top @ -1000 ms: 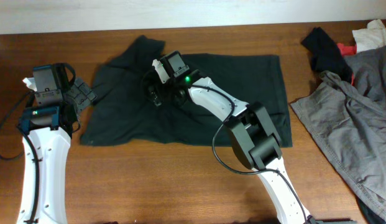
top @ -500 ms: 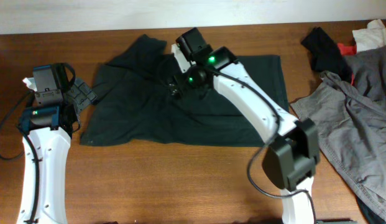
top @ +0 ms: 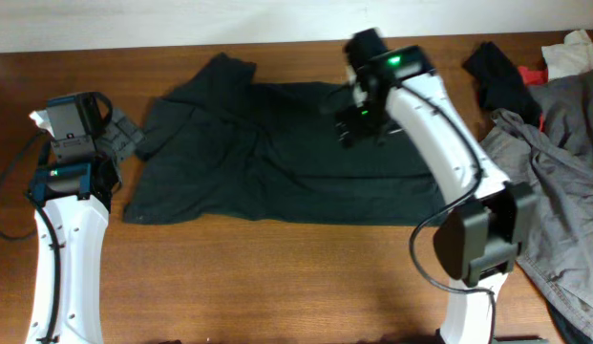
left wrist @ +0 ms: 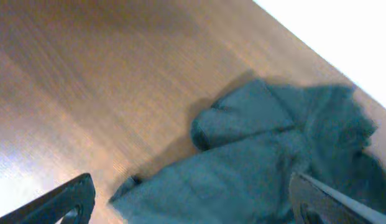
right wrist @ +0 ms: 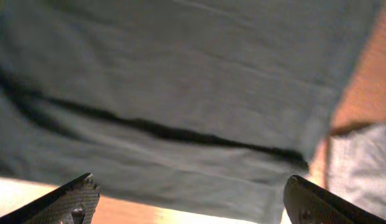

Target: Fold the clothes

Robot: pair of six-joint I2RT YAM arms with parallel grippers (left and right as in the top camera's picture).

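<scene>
Above the dark shirt (top: 277,162), right gripper (right wrist: 193,196) gapes wide, empty; left gripper (left wrist: 193,199) likewise, just left of the shirt.

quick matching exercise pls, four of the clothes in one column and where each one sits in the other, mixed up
Things
1. dark green shirt
2. grey garment
3. black cloth
4. white cloth

Places
a. crumpled along the right edge
b. spread out in the middle
c. bunched at the back, just left of the white one
d. far right back corner

Pairs: 1-b, 2-a, 3-c, 4-d
</scene>
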